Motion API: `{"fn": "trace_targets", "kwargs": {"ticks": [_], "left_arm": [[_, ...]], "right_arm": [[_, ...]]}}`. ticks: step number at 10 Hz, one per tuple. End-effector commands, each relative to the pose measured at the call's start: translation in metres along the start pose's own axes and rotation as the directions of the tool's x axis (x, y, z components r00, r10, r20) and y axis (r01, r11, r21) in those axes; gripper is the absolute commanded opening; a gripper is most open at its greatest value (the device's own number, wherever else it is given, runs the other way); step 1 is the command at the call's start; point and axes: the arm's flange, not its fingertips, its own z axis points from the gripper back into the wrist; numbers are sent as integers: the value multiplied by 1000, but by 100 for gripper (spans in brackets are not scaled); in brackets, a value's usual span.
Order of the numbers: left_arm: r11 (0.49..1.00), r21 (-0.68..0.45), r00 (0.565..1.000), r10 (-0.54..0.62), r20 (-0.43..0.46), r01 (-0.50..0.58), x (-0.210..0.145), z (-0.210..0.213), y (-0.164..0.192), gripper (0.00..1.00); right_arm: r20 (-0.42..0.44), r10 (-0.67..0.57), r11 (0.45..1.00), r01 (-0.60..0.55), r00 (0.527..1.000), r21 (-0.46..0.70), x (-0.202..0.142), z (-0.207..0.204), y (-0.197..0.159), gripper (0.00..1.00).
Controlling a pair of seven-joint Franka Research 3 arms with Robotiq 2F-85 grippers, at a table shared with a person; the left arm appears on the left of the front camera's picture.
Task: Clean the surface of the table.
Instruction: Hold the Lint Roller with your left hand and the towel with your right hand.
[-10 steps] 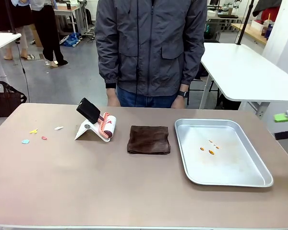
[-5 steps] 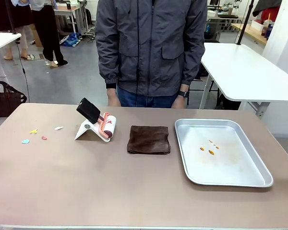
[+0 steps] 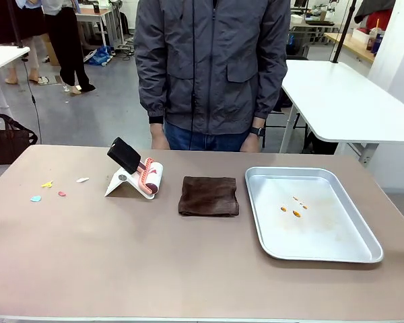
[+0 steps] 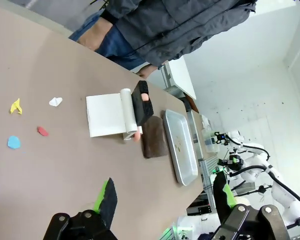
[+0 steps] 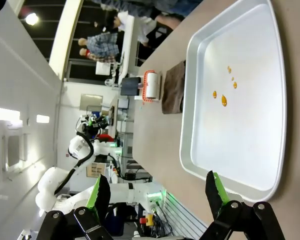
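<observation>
The left claw and right claw both hang spread and empty. On the tan desk ahead, tiny coloured scraps, perhaps paper, lie near its left edge. A careless wipe with the brown cloth could flick them off.

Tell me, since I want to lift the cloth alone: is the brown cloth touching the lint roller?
Apart. The front view shows a bare strip of table between the brown cloth and the lint roller.
</observation>
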Motion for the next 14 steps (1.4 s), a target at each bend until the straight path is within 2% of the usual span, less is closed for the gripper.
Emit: {"fn": "trace_targets", "kwargs": {"ticks": [1, 2, 3, 5, 6, 8, 10, 12, 14], "left_arm": [[1000, -10, 1000, -21, -11, 21, -1, 3, 2, 100], [1000, 0, 1000, 0, 0, 0, 0, 0, 0, 100], [997, 76, 1000, 7, 26, -9, 4, 6, -3, 100], [990, 140, 999, -23, -32, 27, 28, -3, -33, 100], [988, 147, 997, -43, -70, 53, 39, -12, -45, 100], [974, 199, 986, -79, -145, 108, 62, -49, -71, 100], [953, 255, 968, -105, -228, 163, 73, -102, -87, 100], [915, 329, 934, -119, -338, 235, 75, -162, -98, 100], [906, 334, 907, -110, -405, 259, 76, -193, -94, 100]], "right_arm": [[6, 9, 1000, -9, 1000, 19, 0, 2, 1, 100], [0, 0, 1000, 0, 1000, 0, 0, 0, 0, 100], [24, 54, 998, -53, 998, -32, -3, -15, 19, 100], [-48, 153, 979, -158, 987, -127, -5, -59, 60, 100], [-84, 192, 970, -202, 978, -134, -5, -81, 75, 100], [-182, 219, 942, -256, 959, -216, -5, -144, 113, 100], [-221, 168, 915, -235, 961, -329, -15, -221, 139, 100], [-183, 171, 870, -236, 968, -433, -34, -291, 153, 100], [-160, 81, 855, -151, 984, -496, -44, -342, 152, 100]]}}
